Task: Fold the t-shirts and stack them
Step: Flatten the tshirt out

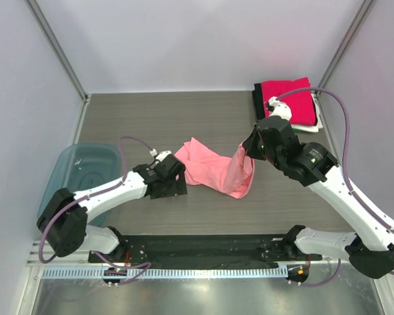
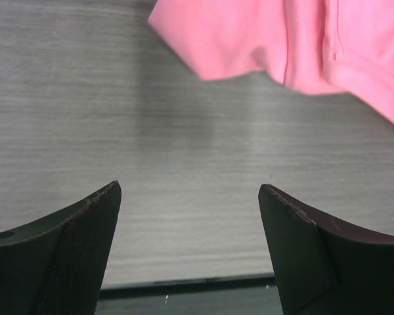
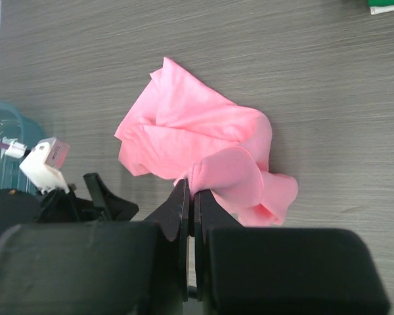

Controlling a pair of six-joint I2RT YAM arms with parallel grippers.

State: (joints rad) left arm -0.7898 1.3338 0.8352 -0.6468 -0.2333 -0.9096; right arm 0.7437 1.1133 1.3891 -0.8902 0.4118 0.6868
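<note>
Salmon-pink cloth t-shirt (image 1: 213, 172), crumpled at centre frame.
Right gripper (image 1: 244, 153) is held high, clamped on its raised right edge; left gripper (image 2: 190, 197) gapes empty just left of it.

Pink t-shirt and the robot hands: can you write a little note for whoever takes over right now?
Left gripper: open, empty, over bare table beside the pink t-shirt.
Right gripper: shut on the pink t-shirt, pinching its right edge, with that side raised off the table.
Folded stack: far right corner, magenta-red shirt on top.
Done: that stack.
Left: spread out, fold and stack the pink one, which is crumpled.
</note>
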